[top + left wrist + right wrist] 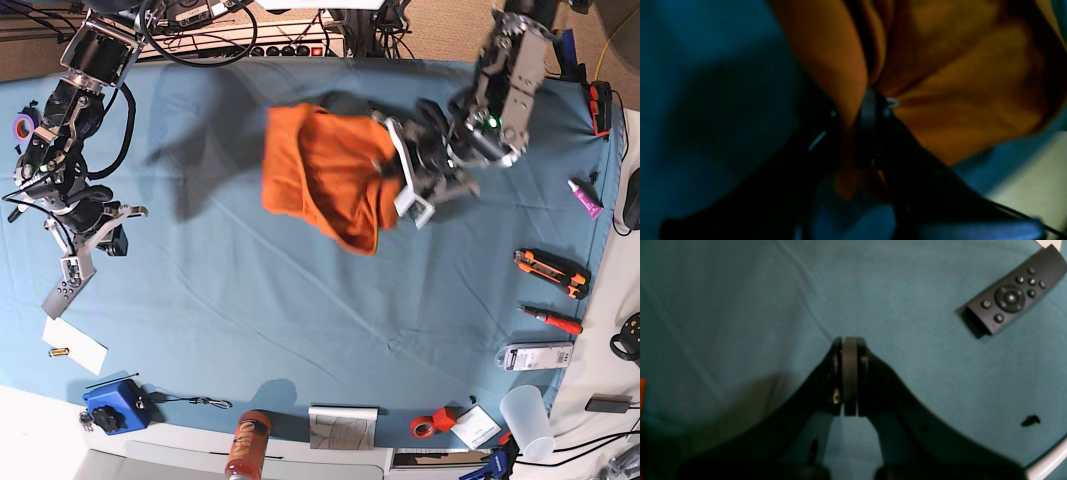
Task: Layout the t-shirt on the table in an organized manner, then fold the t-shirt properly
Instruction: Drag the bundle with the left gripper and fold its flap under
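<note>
In the base view, going left to right, the right gripper [70, 283] hangs over bare teal cloth at the table's [250, 330] left edge, its black jaws pressed fully together with nothing between them; the right wrist view confirms this, showing only blue cloth under the tips and a black oblong remote control [1012, 295] lying ahead and to the right of them. Well away to that pincer's right, across open cloth, the plain bright orange cloth t-shirt [325, 175] sits bunched in a loose heap in the upper middle of the table, not yet spread flat. Its long axis runs roughly side to side toward the left gripper [408, 185], which meets the heap's right edge.

That left pincer is nearly closed on a pinch of orange fabric: the left wrist view shows cloth [940, 83] running between the dark fingers [870, 113] and billowing out ahead and to the right of them. So the shirt lies directly at the left pincer and far from the right one; the left arm is clearly the nearer. My judgement is that spreading the garment turns on drawing it away from this grip.

No container holding anything shows; a clear plastic cup [527, 420] stands at the lower right, its contents not discernible.
</note>
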### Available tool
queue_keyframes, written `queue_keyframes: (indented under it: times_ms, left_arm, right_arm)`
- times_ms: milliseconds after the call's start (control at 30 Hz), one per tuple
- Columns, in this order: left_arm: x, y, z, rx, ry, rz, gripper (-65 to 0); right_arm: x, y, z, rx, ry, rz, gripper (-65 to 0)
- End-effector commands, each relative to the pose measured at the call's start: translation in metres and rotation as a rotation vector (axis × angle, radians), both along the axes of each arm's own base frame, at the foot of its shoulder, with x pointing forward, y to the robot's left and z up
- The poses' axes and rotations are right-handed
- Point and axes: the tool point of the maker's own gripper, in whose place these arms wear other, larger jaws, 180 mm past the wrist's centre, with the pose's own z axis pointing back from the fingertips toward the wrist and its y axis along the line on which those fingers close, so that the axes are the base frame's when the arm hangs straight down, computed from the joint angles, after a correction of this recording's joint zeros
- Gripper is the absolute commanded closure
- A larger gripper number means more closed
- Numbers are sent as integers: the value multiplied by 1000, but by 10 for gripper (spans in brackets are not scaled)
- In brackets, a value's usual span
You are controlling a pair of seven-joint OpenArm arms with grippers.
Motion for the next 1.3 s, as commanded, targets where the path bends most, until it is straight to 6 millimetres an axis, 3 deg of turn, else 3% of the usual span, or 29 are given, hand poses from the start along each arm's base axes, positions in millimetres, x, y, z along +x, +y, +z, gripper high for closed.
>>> queue_keyframes:
  times_ms: [0,100,233,367,567,800,967,1000,1100,1133,1267]
  left_arm:
    - [17,0,15,-11,-71,-7,0]
    - [37,-3,20,4,-109,-57,0]
    - [57,-22,15,49,-116,-163,0]
    - [79,-38,8,224,-170,-276,0]
    - [108,-68,20,377,-290,-390,0]
    - [126,-105,22,539,-391,-492,0]
    - [139,-115,33,575,-458,-457,0]
    - [141,-116,36,570,-479,-448,-38]
    - [148,-118,44,536,-514,-397,-239]
    - [151,-116,48,526,-520,-350,-269]
    - [169,-94,69,517,-553,-84,-270]
  right_arm:
    - [9,-3,19,-12,-60,6,0]
    - [8,-4,18,-12,-57,5,0]
    - [8,-4,18,-12,-54,4,0]
    - [7,-4,17,-13,-48,3,0]
    - [5,-5,14,-15,-30,1,0]
    - [4,-2,11,-9,-22,2,0]
    - [3,-3,10,-11,-15,1,0]
    - [3,-3,10,-11,-12,2,0]
    - [2,-3,10,-11,-11,1,0]
    - [2,-3,10,-11,-11,1,0]
    - [3,-3,10,-11,-12,1,0]
